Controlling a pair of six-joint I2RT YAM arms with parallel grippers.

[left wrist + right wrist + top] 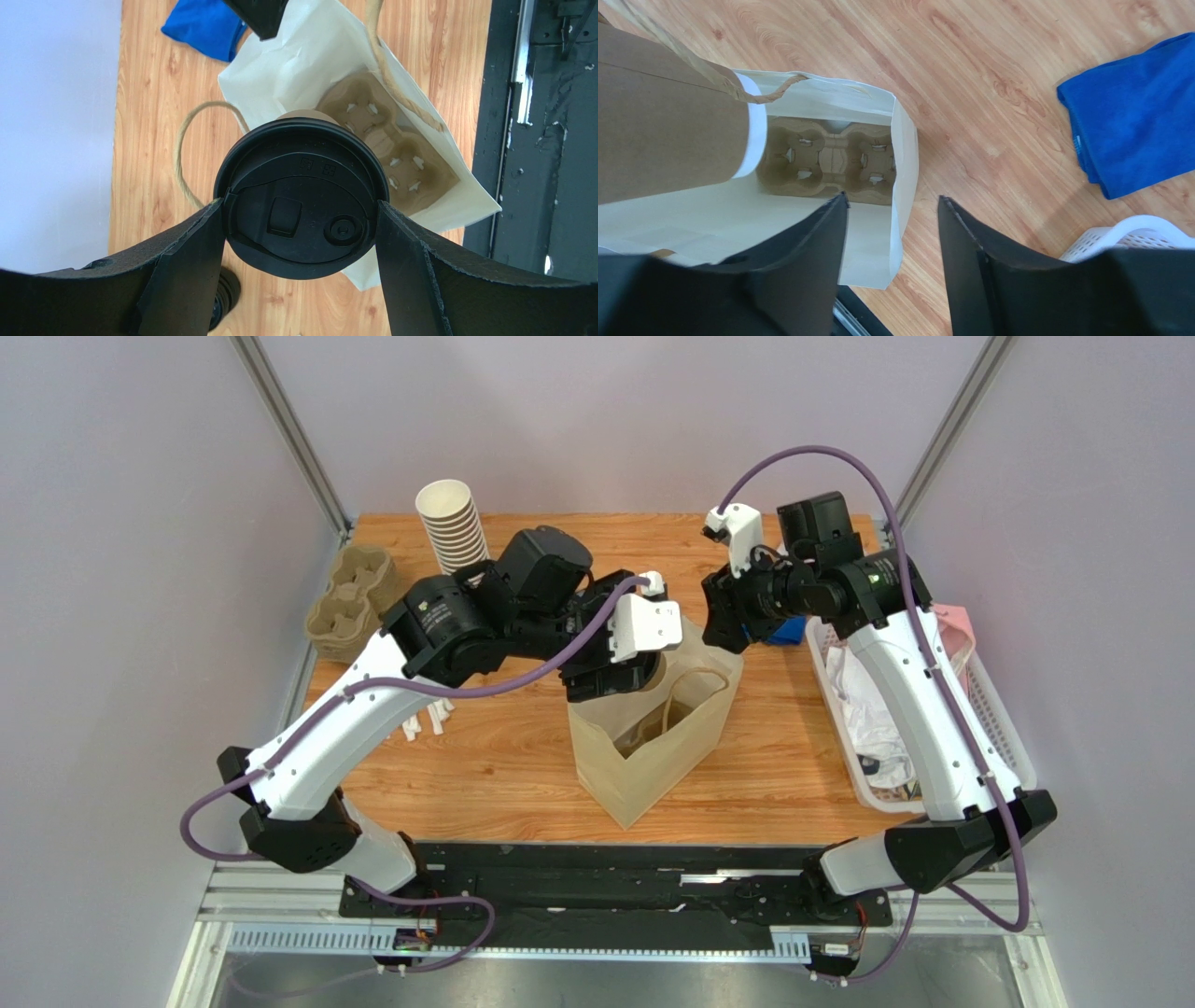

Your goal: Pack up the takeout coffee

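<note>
My left gripper (302,204) is shut on the takeout coffee (302,199), its fingers pressing both sides of the black lid. The cup hangs upright over the open mouth of the cream paper bag (652,735). In the right wrist view the brown cup wall (668,140) shows at the left, its white bottom rim above the bag opening. A cardboard cup carrier (829,157) lies on the bag's floor. My right gripper (892,198) is open at the bag's far rim, with the bag wall (901,210) between its jaws and untouched. From the top view the cup is hidden under my left gripper (631,665).
A stack of lidless cups (452,525) and a spare cardboard carrier (348,599) stand at the back left. A blue cloth (1130,119) lies right of the bag, beside a white basket (926,714). Black lids (226,297) sit on the table below my left fingers.
</note>
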